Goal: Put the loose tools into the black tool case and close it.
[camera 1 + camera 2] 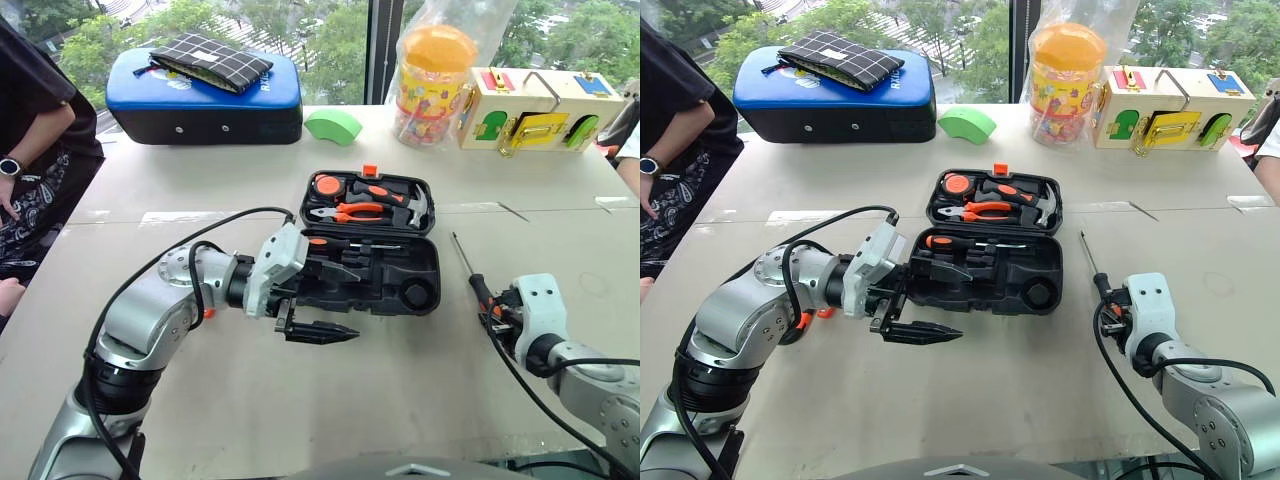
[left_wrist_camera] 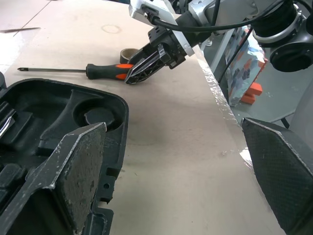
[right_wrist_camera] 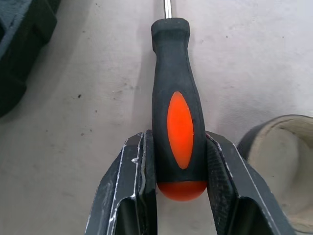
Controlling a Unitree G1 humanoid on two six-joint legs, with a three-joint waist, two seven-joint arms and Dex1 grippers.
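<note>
Right of case [image 1: 370, 245], screwdriver [image 3: 178, 103] lengthwise, tip pointing away.

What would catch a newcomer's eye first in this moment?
The open black tool case in the middle of the table, with orange-handled pliers in its lid. Right of it, the right gripper is closed on the handle of a loose screwdriver lying on the table, a roll of tape beside it. The left gripper hangs open at the case's near edge.
</note>
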